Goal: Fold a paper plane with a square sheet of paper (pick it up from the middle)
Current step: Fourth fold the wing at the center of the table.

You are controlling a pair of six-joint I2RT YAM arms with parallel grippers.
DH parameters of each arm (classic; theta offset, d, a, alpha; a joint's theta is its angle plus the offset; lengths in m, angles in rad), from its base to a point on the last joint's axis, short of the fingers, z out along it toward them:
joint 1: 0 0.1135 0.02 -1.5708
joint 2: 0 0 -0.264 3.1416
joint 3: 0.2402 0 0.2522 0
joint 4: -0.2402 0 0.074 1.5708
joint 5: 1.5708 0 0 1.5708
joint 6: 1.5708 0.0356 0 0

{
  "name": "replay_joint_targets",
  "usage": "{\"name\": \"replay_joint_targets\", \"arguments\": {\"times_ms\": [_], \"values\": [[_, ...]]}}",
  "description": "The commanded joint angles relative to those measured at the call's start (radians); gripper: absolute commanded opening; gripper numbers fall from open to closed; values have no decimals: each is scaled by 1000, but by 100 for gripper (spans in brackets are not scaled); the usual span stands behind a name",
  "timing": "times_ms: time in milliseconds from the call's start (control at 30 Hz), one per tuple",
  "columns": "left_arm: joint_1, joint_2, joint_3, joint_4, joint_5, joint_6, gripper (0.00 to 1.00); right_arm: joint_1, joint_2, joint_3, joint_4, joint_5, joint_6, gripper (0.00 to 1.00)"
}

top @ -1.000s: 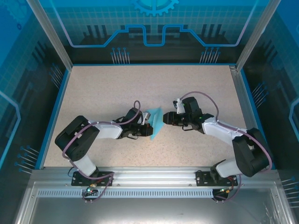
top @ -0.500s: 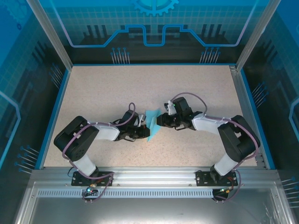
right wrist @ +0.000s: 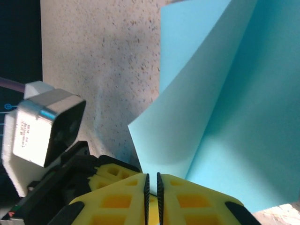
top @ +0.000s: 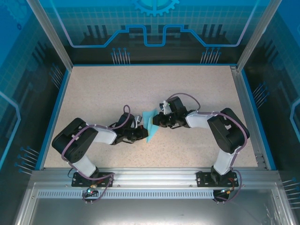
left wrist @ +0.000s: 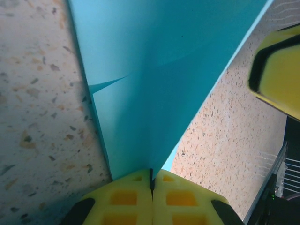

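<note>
Right claw has slid in and is now closing on the folded sheet of paper; left claw stays clamped on its other edge.

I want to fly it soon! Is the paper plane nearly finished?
Not yet. Done: the paper has a fold in it. In hand: the left gripper pinches one edge and the right gripper is closing on the opposite one. Left: no pointed nose or wings show, so most folding remains.

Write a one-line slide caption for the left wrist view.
Left tool shut on the folded light-blue paper, held above the speckled table.
</note>
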Motion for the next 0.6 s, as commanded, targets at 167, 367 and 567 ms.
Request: {"name": "replay_joint_targets", "arguments": {"times_ms": [167,367,567], "values": [[16,-2,5,-4,18,8,7,-18,46,38,-70,28,0,10],[16,0,4,-9,18,17,7,-33,93,74,-123,75,-17,9],[16,-3,25,-58,14,68,6,-30,150,158,-307,181,-49,6]]}}
